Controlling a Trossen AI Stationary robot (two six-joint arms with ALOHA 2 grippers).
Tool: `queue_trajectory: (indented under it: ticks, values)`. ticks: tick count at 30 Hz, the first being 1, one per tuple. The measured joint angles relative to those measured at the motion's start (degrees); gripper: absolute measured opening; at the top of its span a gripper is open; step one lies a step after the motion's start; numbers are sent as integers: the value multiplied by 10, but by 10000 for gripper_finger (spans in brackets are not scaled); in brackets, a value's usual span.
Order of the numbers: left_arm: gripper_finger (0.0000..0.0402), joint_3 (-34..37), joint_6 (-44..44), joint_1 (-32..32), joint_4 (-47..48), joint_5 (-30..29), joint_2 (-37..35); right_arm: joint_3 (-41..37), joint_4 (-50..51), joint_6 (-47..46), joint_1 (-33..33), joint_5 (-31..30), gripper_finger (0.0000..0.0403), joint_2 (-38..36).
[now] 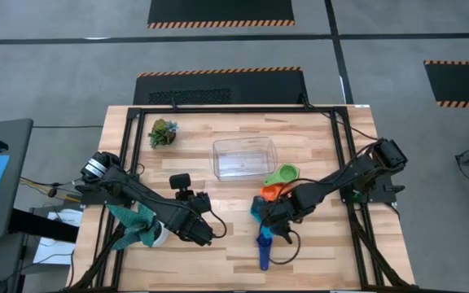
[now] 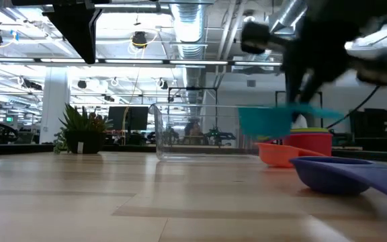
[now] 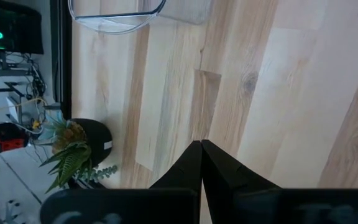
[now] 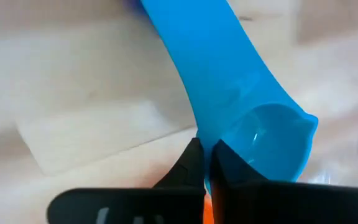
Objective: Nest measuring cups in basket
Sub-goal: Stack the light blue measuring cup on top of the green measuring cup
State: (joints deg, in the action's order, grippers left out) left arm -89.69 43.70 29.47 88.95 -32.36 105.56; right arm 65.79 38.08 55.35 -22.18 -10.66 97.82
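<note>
My right gripper (image 1: 269,213) hangs over the table's near middle, shut on the light blue measuring cup (image 1: 256,210), which floats above the wood in the low view (image 2: 267,122). The dark blue cup (image 1: 263,249) lies on the table just nearer, its bowl (image 2: 334,173) facing up. Orange (image 1: 271,193) and green (image 1: 284,173) cups sit beside the clear basket (image 1: 244,157); a red cup (image 2: 311,142) shows behind the orange one (image 2: 277,153). My left gripper (image 1: 208,233) waits shut, raised at the near left, touching nothing (image 3: 201,149). My right gripper pinches the light blue cup's flat handle (image 4: 207,127) between its two fingers (image 4: 192,163), close to where the handle joins the bowl (image 4: 272,140). The fingers come from above, lying across the handle. The cup is lifted clear of the table and sits roughly level.
A small leafy plant in its pot (image 1: 163,133) stands at the far left of the table, left of the basket. Black frame rails (image 1: 348,138) run along the table's sides. Bare wood lies between the two grippers and in front of the basket.
</note>
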Motion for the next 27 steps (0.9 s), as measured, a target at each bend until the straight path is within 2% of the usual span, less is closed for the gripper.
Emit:
queue_trajectory:
  ticks: [9, 13, 17, 21, 27]
  values:
    - [0, 0, 0, 0, 0, 0, 0, 169, 216, -558, 2, 0, 7, 0]
    - [0, 0, 0, 0, 0, 0, 0, 188, 340, -709, 2, 0, 6, -6]
    - [0, 0, 0, 0, 1, 0, 0, 155, 400, -802, -8, -1, 6, -38]
    - [0, 0, 0, 0, 1, 0, 0, 95, 377, -856, -20, -15, 7, -96]
    - [0, 0, -27, 0, 1, 0, 0, -10, 301, -846, -8, -78, 6, -193]
